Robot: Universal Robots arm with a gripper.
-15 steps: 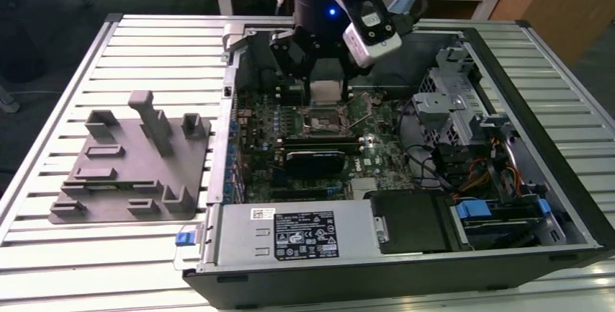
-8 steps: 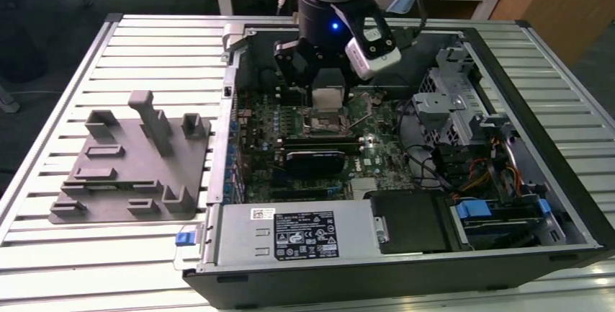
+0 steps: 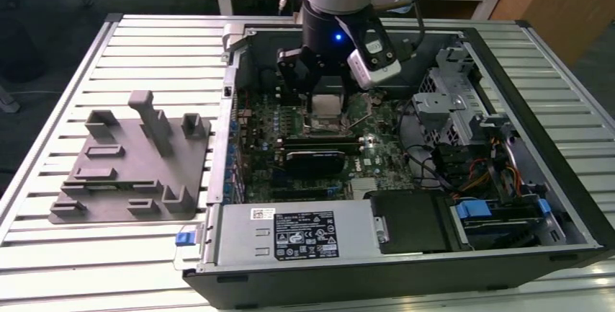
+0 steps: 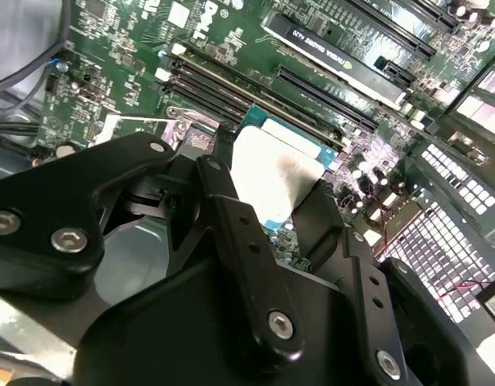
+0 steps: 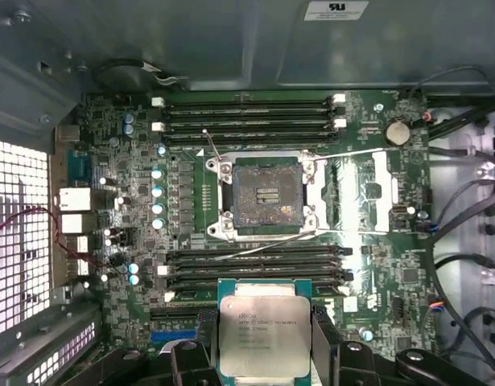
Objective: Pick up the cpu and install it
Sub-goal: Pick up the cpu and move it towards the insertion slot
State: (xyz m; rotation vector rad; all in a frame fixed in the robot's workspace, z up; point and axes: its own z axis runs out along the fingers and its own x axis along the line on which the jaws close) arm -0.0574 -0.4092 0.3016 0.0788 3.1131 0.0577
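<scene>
the gripper (image 5: 260, 350) is clamped on the cpu (image 5: 263, 322), which hangs above the far part of the motherboard (image 5: 368, 269). the socket (image 5: 267, 195) lies open and empty. pickup is done, seating is not.

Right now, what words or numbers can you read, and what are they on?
NVIDIA on the graphics card and DELL on the motherboard read clearly.
Black label on the silver box: too small.
White sticker beside it: too small.
Print on the cpu: blurred.
White label on the case wall: blurred but for the UL mark.
</scene>
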